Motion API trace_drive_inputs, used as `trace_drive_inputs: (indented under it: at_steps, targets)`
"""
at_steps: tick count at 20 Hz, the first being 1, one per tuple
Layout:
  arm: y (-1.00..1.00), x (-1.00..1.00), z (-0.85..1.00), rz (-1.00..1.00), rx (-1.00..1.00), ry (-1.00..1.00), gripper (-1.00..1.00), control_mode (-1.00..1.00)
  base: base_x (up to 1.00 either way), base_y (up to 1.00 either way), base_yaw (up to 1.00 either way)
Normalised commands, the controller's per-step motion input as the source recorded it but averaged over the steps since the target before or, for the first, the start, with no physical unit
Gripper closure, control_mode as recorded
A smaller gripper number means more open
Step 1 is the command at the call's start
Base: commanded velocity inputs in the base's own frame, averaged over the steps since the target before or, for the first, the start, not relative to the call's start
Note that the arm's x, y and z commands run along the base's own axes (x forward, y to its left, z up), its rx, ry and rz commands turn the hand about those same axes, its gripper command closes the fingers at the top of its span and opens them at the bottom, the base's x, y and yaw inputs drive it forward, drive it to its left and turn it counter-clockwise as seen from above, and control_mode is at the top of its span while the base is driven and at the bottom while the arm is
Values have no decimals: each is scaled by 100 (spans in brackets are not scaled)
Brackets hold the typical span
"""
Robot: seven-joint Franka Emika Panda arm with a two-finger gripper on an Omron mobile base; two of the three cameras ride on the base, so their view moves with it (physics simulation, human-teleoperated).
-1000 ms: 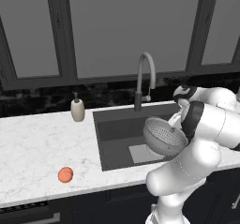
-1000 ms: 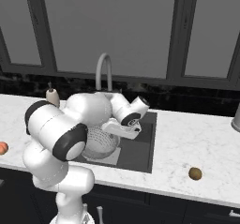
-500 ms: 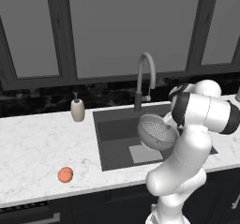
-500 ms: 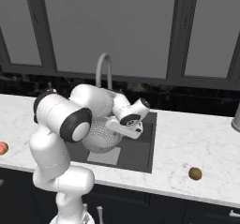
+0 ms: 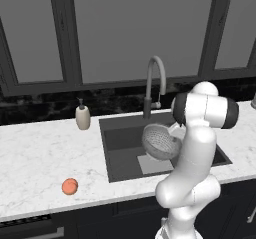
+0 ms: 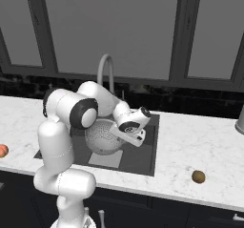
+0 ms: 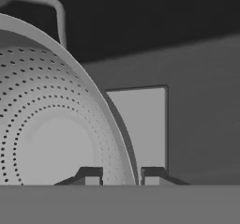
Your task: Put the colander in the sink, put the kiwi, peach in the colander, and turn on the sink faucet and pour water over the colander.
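Observation:
My gripper (image 6: 126, 135) is shut on the rim of the colander (image 6: 104, 136), a perforated silvery bowl that hangs tilted on its side over the sink (image 6: 143, 151). In the hand view the rim of the colander (image 7: 51, 124) runs between the two fingertips of the gripper (image 7: 120, 177), with the sink's lighter patch beyond it. From the left base the colander (image 5: 160, 142) hangs over the sink (image 5: 120, 159), below the sink faucet (image 5: 155, 80). The peach (image 5: 70, 186) lies on the counter left of the basin. The kiwi (image 6: 198, 176) lies on the counter to the right. No water runs.
A beige soap dispenser (image 5: 82, 117) stands at the sink's back left corner. A grey vessel (image 6: 240, 121) sits at the counter's far right edge. Dark windows and a black backsplash close off the back. White marble counter stretches on both sides of the basin.
The arm's elbow has swung upright and the colander, still held, has shifted a little toward the middle of the sink. The fruits have not moved.

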Motion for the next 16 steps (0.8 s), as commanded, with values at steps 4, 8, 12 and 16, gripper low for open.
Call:
trace_drive_inputs:
  at_steps: [4, 8, 12, 16]
  targets:
    - [-1, 24, -49, -17, -2, 3, 100, -100, 0, 0, 0]
    - [-6, 3, -48, -14, -3, 3, 100, -100, 0, 0, 0]
    - [-2, 0, -43, -13, -3, 2, 100, -100, 0, 0, 0]
    - [0, 0, -29, -13, -3, 0, 100, -100, 0, 0, 0]
